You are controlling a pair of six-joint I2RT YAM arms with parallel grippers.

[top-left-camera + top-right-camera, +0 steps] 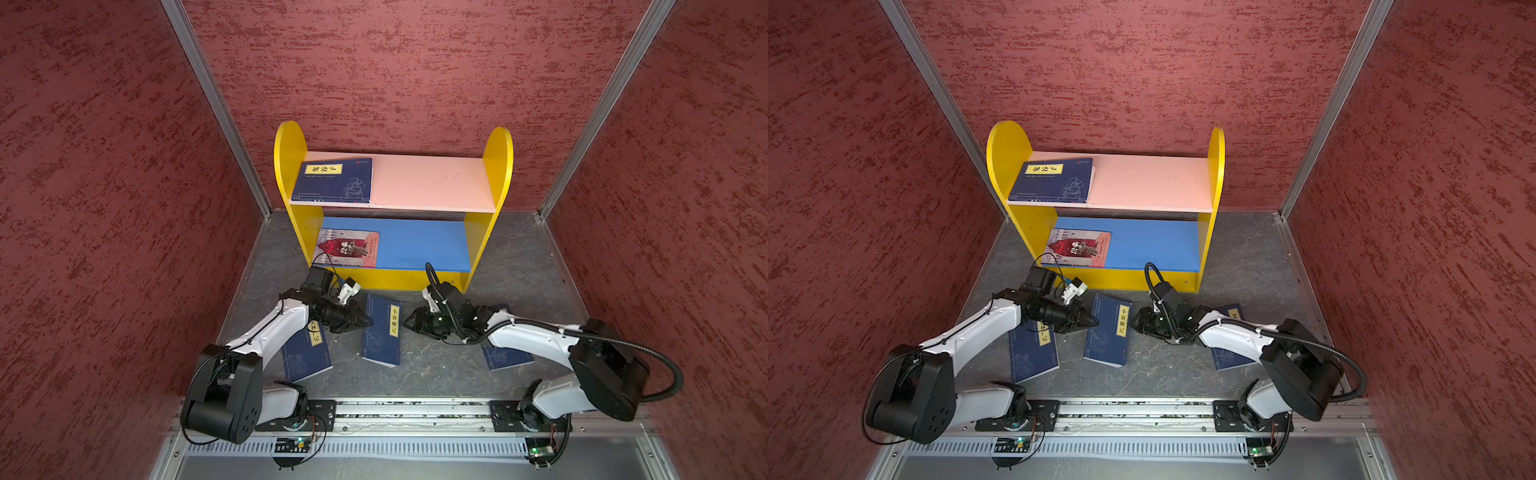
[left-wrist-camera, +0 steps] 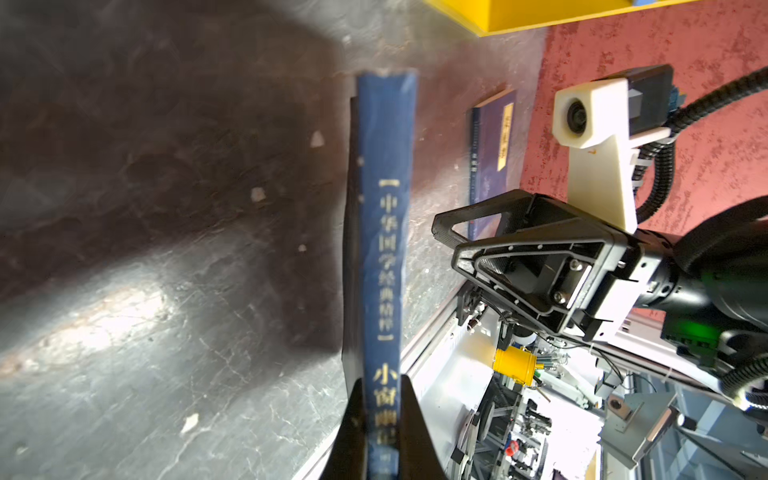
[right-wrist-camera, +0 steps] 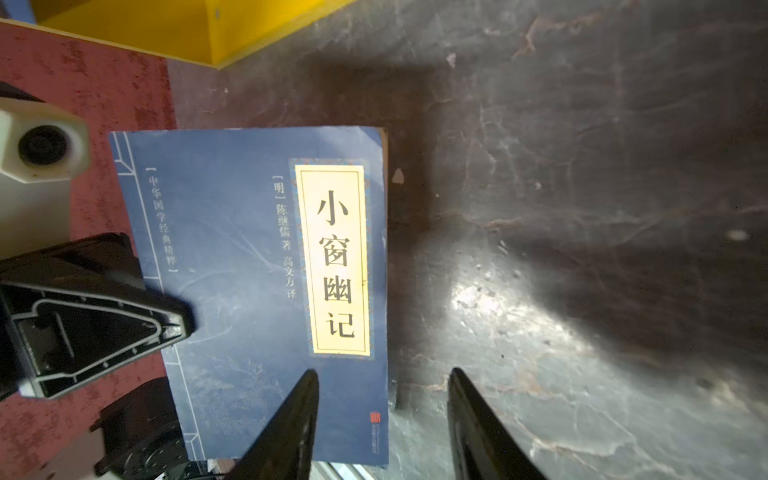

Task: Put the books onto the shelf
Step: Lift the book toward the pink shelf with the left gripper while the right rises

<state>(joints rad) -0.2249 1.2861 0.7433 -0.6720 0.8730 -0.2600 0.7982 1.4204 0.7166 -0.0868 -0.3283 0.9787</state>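
Observation:
My left gripper (image 1: pixel 368 322) (image 2: pixel 382 415) is shut on the spine of a navy book (image 1: pixel 382 332) (image 2: pixel 382 249) with a yellow label, and that side looks raised off the floor. Its cover (image 3: pixel 232 270) faces the right wrist camera. My right gripper (image 1: pixel 409 324) (image 3: pixel 380 390) stands open at the book's opposite long edge, one finger over the cover and one over bare floor. The shelf (image 1: pixel 291 166) holds a navy book (image 1: pixel 332 180) on its pink upper board and a red book (image 1: pixel 348 248) on its blue lower board. Two more navy books (image 1: pixel 307 357) (image 1: pixel 505 355) lie partly under the arms.
Red textured walls close in both sides and the back. The shelf's yellow base (image 1: pixel 395 280) stands just beyond both grippers. A metal rail (image 1: pixel 415 411) carrying the arm bases runs along the near edge of the dark stone floor (image 1: pixel 436 365).

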